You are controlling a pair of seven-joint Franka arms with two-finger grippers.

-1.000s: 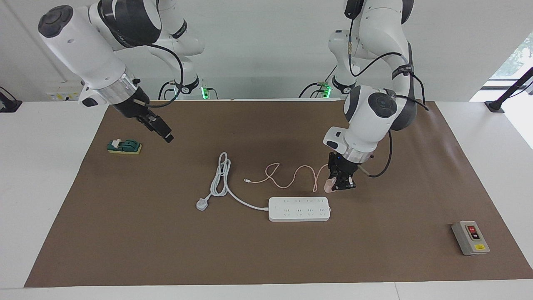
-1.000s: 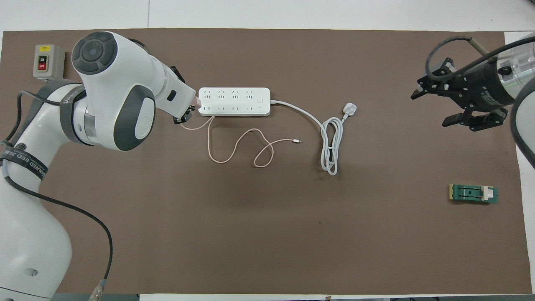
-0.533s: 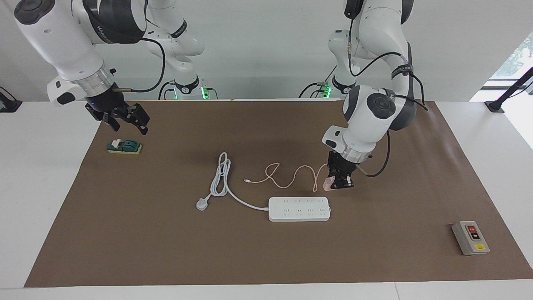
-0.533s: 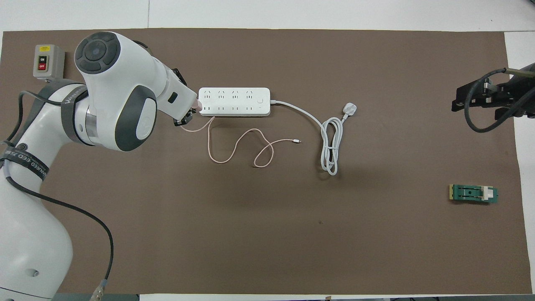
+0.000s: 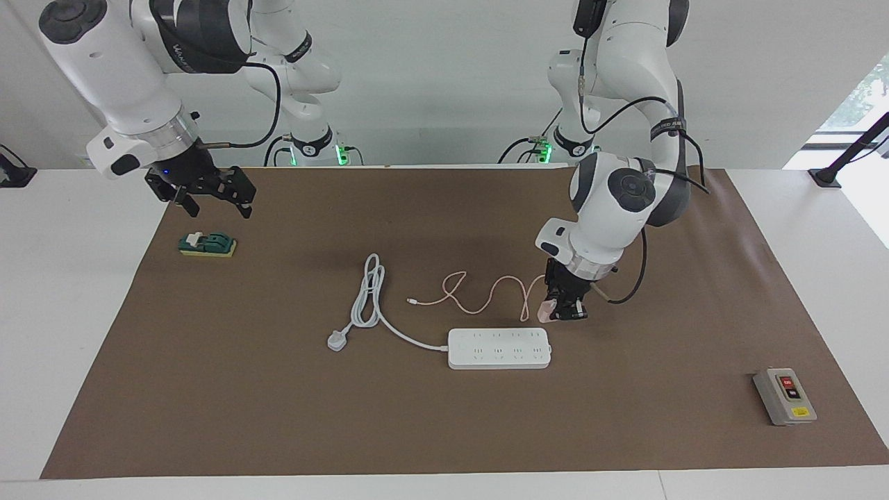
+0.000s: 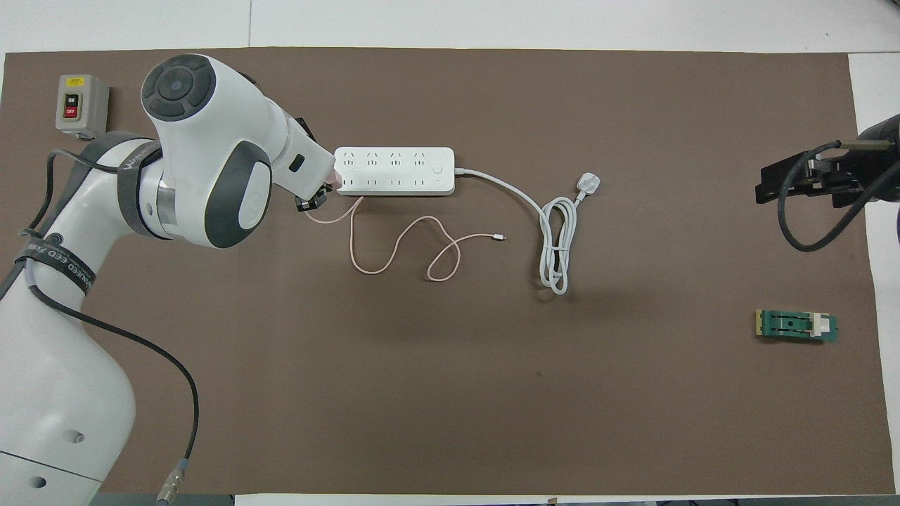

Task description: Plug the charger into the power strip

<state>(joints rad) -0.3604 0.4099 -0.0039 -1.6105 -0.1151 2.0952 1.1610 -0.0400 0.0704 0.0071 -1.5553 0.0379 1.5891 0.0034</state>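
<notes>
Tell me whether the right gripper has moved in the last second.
Yes. In the facing view the right gripper has shifted a little further toward its own end, now hanging open over the mat's edge.

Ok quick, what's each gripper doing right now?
Left gripper: shut on the charger, held just above the power strip.
Right gripper: open, empty, over the mat's edge.

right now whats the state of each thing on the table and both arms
charger: held off the mat by the left gripper, not yet plugged in
charger cable: loose on the mat
power strip: flat, sockets empty
white plug: unplugged, on the mat
grey switch box: untouched
green block: untouched
right gripper: open, empty, over the mat's edge
</notes>
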